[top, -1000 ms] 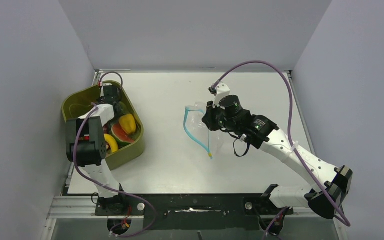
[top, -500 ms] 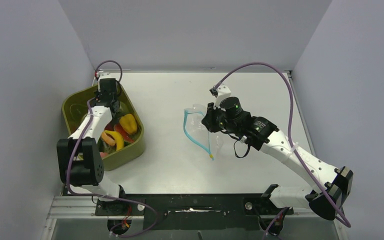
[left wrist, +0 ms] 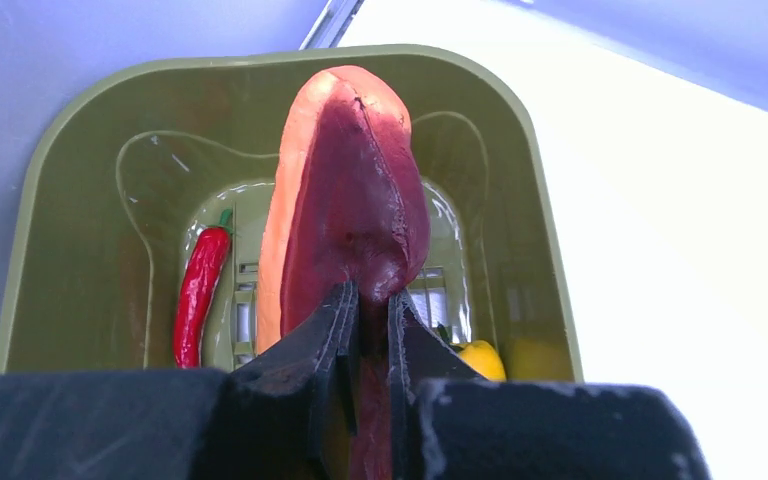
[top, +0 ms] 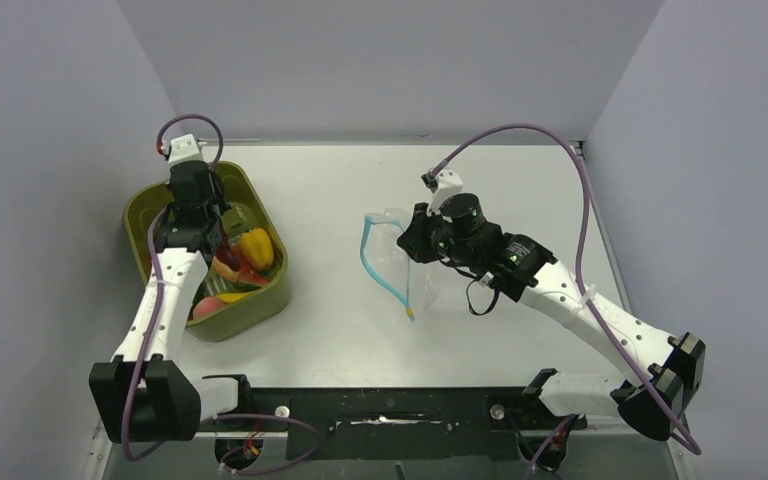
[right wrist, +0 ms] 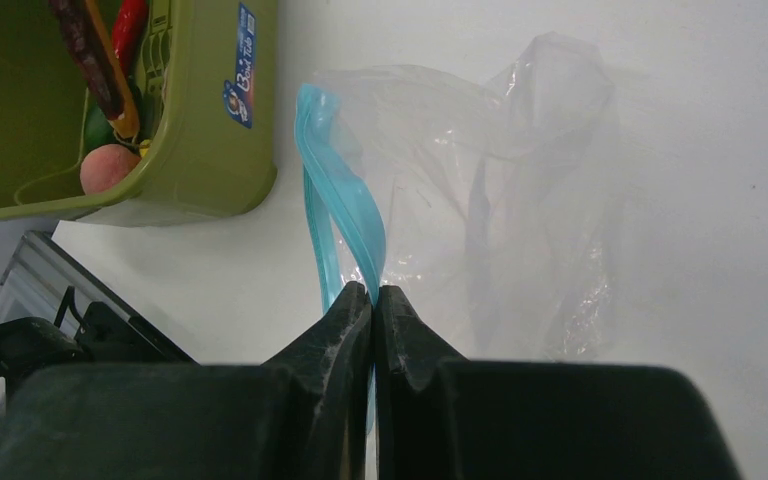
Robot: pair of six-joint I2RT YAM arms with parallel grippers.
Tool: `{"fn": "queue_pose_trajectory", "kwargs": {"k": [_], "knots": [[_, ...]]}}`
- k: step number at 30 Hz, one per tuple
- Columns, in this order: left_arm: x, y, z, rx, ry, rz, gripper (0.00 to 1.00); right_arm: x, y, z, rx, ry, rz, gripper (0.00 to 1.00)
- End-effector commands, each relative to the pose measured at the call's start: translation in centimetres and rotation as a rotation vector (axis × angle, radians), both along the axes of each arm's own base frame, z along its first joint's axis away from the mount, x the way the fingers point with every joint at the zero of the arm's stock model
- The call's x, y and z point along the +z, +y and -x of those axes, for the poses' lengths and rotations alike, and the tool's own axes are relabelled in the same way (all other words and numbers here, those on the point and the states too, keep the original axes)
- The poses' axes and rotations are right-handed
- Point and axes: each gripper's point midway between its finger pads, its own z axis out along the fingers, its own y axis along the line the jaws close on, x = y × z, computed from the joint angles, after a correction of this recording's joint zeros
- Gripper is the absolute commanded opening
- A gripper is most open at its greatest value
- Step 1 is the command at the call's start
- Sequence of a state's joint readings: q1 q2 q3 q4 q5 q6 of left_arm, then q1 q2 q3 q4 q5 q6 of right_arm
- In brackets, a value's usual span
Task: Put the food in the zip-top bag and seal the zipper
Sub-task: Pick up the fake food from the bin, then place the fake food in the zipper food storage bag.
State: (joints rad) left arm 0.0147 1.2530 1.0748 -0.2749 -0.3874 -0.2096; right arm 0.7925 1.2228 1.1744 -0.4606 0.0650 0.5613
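Observation:
My left gripper point(left wrist: 372, 295) is shut on a long piece of food point(left wrist: 350, 190) with an orange rim and a dark red face, held above the olive-green bin point(left wrist: 80, 250). In the top view the left gripper point(top: 203, 232) hangs over the bin's far half. More food lies in the bin: a red chili point(left wrist: 198, 295), a yellow pepper point(top: 256, 246) and a peach piece point(top: 206, 307). My right gripper point(right wrist: 373, 290) is shut on the light-blue zipper point(right wrist: 345, 200) of the clear zip-top bag point(right wrist: 500, 200). It holds the bag's mouth off the table at mid-table point(top: 400, 260).
The bin point(top: 260, 300) stands at the table's left side near the left wall. White tabletop point(top: 330, 200) lies between the bin and the bag. Grey walls enclose the table on three sides. A purple cable point(top: 520, 130) arches over the right arm.
My left arm has stretched toward the bin's far end and raised the orange and dark red piece out of the pile. The right gripper and bag have shifted slightly left.

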Motion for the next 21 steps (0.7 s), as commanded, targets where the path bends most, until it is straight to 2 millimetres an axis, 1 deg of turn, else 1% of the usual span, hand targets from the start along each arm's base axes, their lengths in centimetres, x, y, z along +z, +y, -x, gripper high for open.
{"fn": "queue_pose_trajectory", "kwargs": {"k": [1, 8, 13, 16, 21], "knots": [[4.7, -0.6, 0.4, -0.02, -0.19, 0.038, 0.0, 1.7, 0.9, -0.5, -0.01, -0.024, -0.082, 0.0], [8.6, -1.3, 2.4, -0.065, -0.351, 0.035, 0.0, 2.2, 1.2, -0.7, -0.042, -0.007, -0.142, 0.0], [12.6, -2.1, 4.5, -0.109, -0.511, 0.035, 0.0, 2.2, 1.6, -0.9, -0.051, 0.003, -0.166, 0.0], [15.2, -2.4, 5.7, -0.126, -0.573, 0.02, 0.0, 2.2, 1.9, -1.0, -0.05, 0.008, -0.175, 0.0], [18.5, -4.4, 7.0, -0.216, -0.653, 0.023, 0.0, 2.5, 2.7, -1.2, -0.042, 0.025, -0.201, 0.0]]}}
